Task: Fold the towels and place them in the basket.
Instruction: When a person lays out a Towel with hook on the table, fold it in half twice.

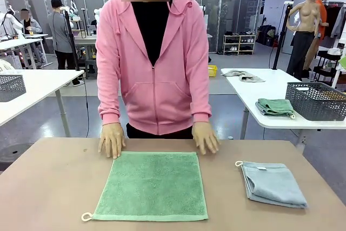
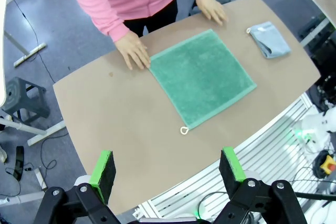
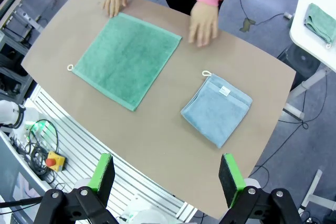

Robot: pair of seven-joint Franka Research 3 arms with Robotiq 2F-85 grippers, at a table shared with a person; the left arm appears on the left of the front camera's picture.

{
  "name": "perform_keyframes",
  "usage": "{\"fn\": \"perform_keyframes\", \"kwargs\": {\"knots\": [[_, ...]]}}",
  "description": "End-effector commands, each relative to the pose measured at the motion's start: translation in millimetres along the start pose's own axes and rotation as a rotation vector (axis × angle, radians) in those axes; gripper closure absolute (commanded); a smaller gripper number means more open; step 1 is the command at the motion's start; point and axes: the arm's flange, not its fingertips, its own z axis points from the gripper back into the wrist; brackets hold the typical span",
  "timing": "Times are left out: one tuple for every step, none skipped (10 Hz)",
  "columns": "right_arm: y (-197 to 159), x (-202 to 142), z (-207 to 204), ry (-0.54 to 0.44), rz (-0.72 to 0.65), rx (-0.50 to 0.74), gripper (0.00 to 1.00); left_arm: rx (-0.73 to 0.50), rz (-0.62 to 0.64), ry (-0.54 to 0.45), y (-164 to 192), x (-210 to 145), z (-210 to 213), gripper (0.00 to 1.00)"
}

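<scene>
My left tool (image 2: 166,153) and right tool (image 3: 166,156) both hang spread apart, empty; the green towel (image 1: 151,185) lies flat on the worktop (image 1: 48,187), the blue-grey towel (image 1: 273,183) folded nearby.

We're in a lab hall here: white worktables (image 1: 270,87) at left and right, glass partitions (image 1: 232,4) across the top

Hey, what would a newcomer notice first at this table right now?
A green towel lies spread flat in the middle, a person's hands resting by its far corners. To its right sits a light blue-grey towel, already folded. The left gripper and right gripper hang open overhead.
</scene>
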Motion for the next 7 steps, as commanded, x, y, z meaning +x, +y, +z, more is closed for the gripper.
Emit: {"fn": "perform_keyframes", "kwargs": {"knots": [[0.7, 2.3, -0.5, 0.000, -0.004, -0.004, 0.00, -0.003, -0.005, -0.001, -0.7, 1.3, 2.0, 0.00], [0.7, 2.3, -0.5, 0.000, -0.004, -0.004, 0.00, -0.003, -0.005, -0.001, -0.7, 1.3, 2.0, 0.00], [0.7, 2.3, -0.5, 0.000, -0.004, -0.004, 0.00, -0.003, -0.005, -0.001, -0.7, 1.3, 2.0, 0.00], [0.7, 2.3, -0.5, 0.000, -0.004, -0.004, 0.00, -0.003, -0.005, -0.001, -0.7, 1.3, 2.0, 0.00], [0.7, 2.3, -0.5, 0.000, -0.004, -0.004, 0.00, -0.003, -0.005, -0.001, -0.7, 1.3, 2.0, 0.00], [0.7, 2.3, -0.5, 0.000, -0.004, -0.004, 0.00, -0.003, -0.005, -0.001, -0.7, 1.3, 2.0, 0.00], [0.7, 2.3, -0.5, 0.000, -0.004, -0.004, 0.00, 0.000, 0.000, 0.000, 0.0, 0.0, 0.0, 0.00]]}}
